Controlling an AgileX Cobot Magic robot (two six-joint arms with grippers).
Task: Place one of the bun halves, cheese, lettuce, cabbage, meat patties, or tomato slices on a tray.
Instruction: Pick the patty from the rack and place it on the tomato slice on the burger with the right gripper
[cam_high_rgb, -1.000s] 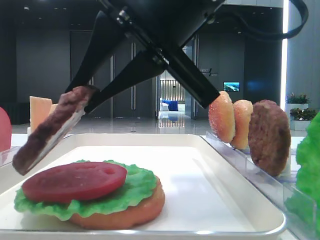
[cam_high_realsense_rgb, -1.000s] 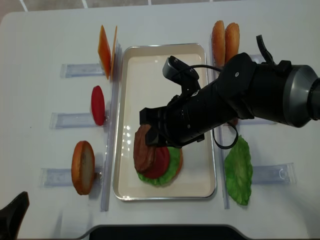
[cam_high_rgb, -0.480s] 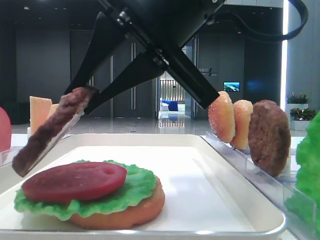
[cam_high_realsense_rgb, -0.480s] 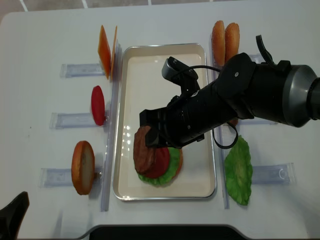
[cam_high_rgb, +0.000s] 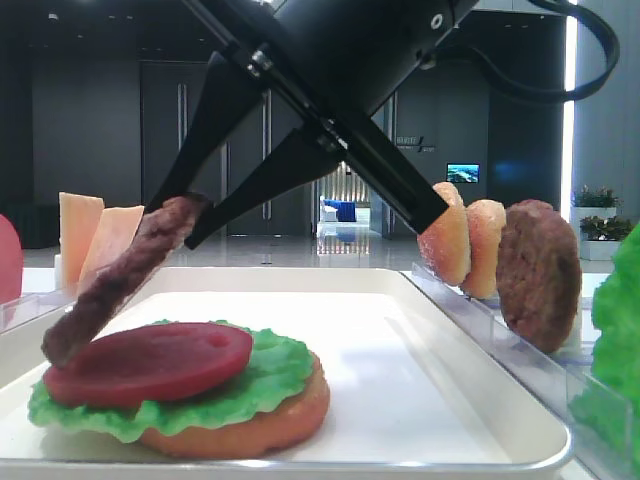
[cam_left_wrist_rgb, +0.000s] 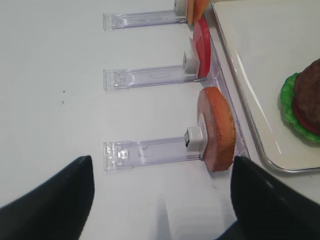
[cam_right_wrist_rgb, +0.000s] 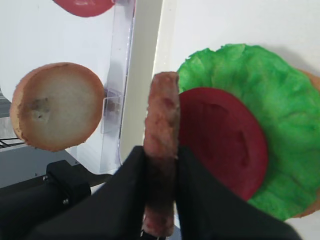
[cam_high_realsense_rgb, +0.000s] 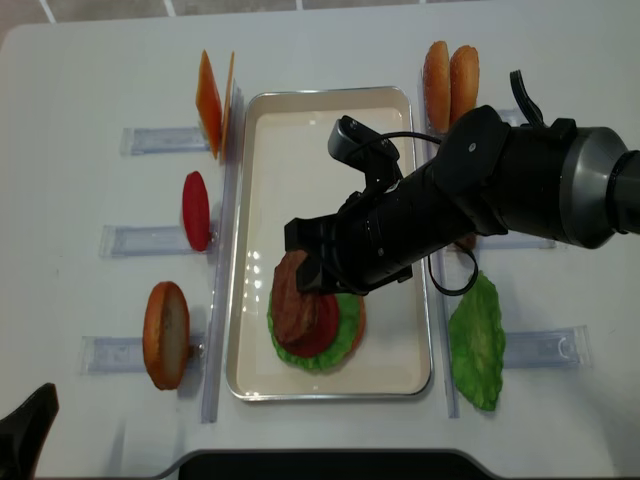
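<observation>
My right gripper (cam_right_wrist_rgb: 161, 150) is shut on a dark brown meat patty (cam_high_rgb: 120, 285), pinching its upper edge. The patty hangs tilted over the cream tray (cam_high_realsense_rgb: 300, 130), its lower edge down at the left rim of a tomato slice (cam_high_rgb: 150, 362). That slice lies on lettuce (cam_high_rgb: 270, 375) and a bun half (cam_high_rgb: 260, 425) in the tray's near part. In the right wrist view the patty (cam_right_wrist_rgb: 161, 120) stands edge-on beside the tomato slice (cam_right_wrist_rgb: 220, 140). My left gripper (cam_left_wrist_rgb: 160, 200) is open over bare table, near a racked bun half (cam_left_wrist_rgb: 216, 127).
Clear racks flank the tray. On the right stand two bun halves (cam_high_realsense_rgb: 450, 70), a second patty (cam_high_rgb: 538, 272) and a lettuce leaf (cam_high_realsense_rgb: 478, 340). On the left stand cheese slices (cam_high_realsense_rgb: 212, 100), a tomato slice (cam_high_realsense_rgb: 196, 210) and a bun half (cam_high_realsense_rgb: 165, 333).
The right gripper has lowered, so the patty's lower edge comes down to the tomato slice. The left gripper has not moved.
</observation>
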